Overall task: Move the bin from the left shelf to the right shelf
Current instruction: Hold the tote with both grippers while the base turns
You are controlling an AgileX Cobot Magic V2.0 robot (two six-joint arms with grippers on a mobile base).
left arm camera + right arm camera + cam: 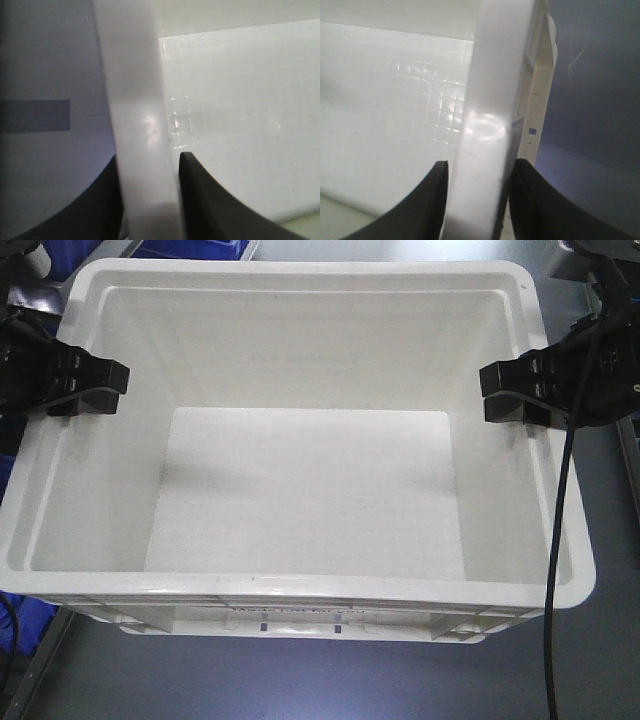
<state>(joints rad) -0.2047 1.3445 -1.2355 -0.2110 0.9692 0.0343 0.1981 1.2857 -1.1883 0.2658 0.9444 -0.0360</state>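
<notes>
**Empty tote pinched at both side rims**

From the front view I have the bin filling most of the frame, open side up, between my two arms and above a grey surface. I cannot tell whether it rests on something or hangs in my grip.

The left gripper straddles the left side rim, one finger inside the wall and one outside. The left wrist view shows both pads tight against the white rim. The right gripper does the same on the opposite rim, pressed onto it with no gap I can see.

I judge it light, since nothing lies inside. The plastic looks stiff, though the long thin walls could bow if I squeeze or pull unevenly. The glossy rim looks slippery, so the thick rolled lip is the right hold. The two grips should sit opposite each other to keep it level.

Count: one white bin, two grippers with two fingers each, one black cable hanging by the right arm. Blue plastic shows in two places, the top edge and lower left.
</notes>
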